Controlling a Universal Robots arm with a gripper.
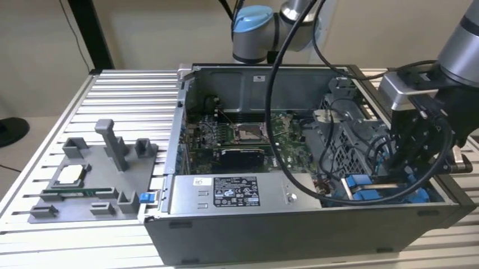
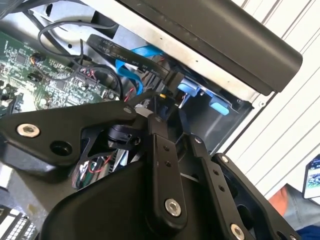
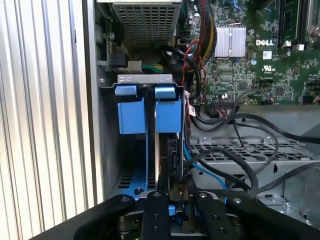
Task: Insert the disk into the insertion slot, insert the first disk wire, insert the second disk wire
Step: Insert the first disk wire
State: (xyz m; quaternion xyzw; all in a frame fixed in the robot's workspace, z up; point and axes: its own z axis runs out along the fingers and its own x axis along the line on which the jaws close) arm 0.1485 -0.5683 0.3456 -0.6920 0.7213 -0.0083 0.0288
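Slatted metal table (image 1: pixel 112 95) carries an open computer case (image 1: pixel 299 224), with a grey parts holder (image 1: pixel 75 204) lying close beside it toward the exterior view's left. The gripper (image 1: pixel 400 176) reaches down into the case's corner at the exterior view's right, where the slot (image 3: pixel 107 150) sits. Whether the closed gripper is holding something I cannot tell, because its own body hides its tip.

The disk (image 3: pixel 167 116) appears to stand on edge inside the slot, its blue frame just beside a second blue frame (image 3: pixel 132 112). How deep it sits is hidden. In the second wrist view a black plug (image 2: pixel 172 80) on a flat black wire (image 2: pixel 112 49) lies just ahead of the gripper, with a blue wire (image 2: pixel 127 70) close beside it. So the step in hand looks like a wire going into the disk, not the disk going into the slot.

To do it well, I judge that the plug must meet the disk's socket square, not tilted, and be pushed straight in with light, even force. Loose black cables (image 3: pixel 220 119) near the perforated cage (image 3: pixel 290 150) crowd this corner, and none should get trapped between plug and disk. A sideways drag could bend the plug or tug the disk out of place.
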